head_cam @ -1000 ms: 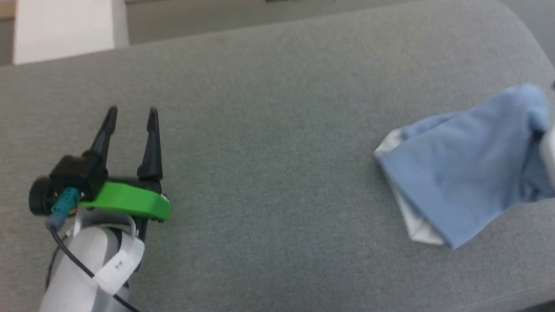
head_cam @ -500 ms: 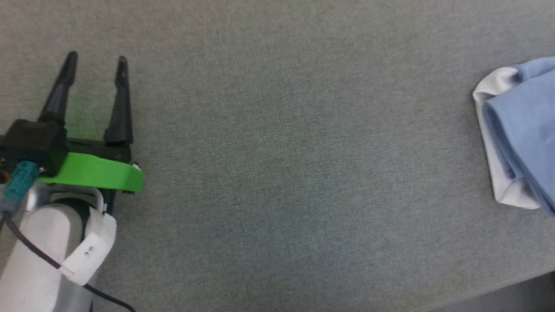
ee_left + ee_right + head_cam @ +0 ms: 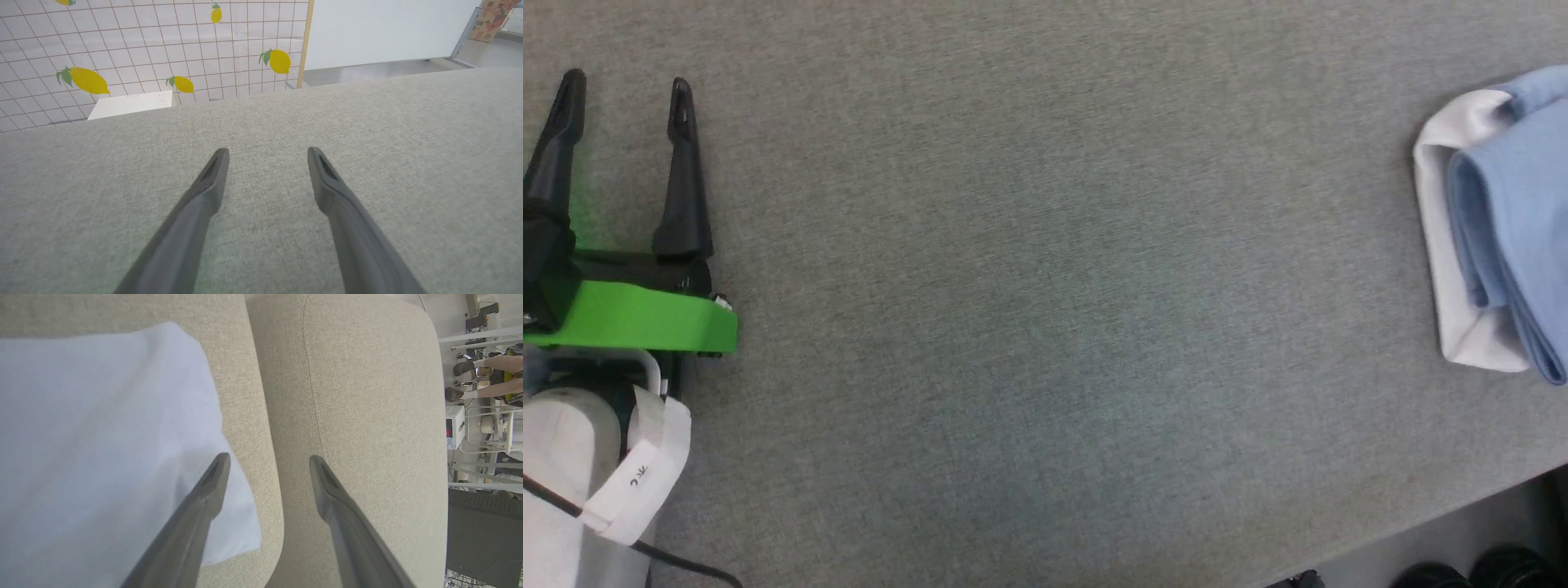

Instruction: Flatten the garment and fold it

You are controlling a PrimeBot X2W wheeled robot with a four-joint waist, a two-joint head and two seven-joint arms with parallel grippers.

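The garment [image 3: 1507,220], light blue with a white collar edge, lies folded at the far right of the grey cushion in the head view. In the right wrist view the garment [image 3: 102,437] looks pale and covers the left side. My right gripper [image 3: 269,459] hovers open over the garment's corner, one finger above the cloth and one above bare cushion, holding nothing. My left gripper [image 3: 625,82] stands open at the far left of the cushion, far from the garment. In the left wrist view my left gripper [image 3: 267,151] has only bare fabric between its fingers.
The grey cushion [image 3: 1045,286] spans the head view, its front edge at the lower right. A seam between two cushions [image 3: 265,416] runs beside the garment. A lemon-patterned tiled wall [image 3: 143,49] and a white panel [image 3: 388,32] lie beyond the cushion. A person's legs [image 3: 482,379] show far off.
The head camera has tilted down and shifted, so the whole picture moved. The garment already lay folded a second ago; now it still lies folded flat on the cushion.
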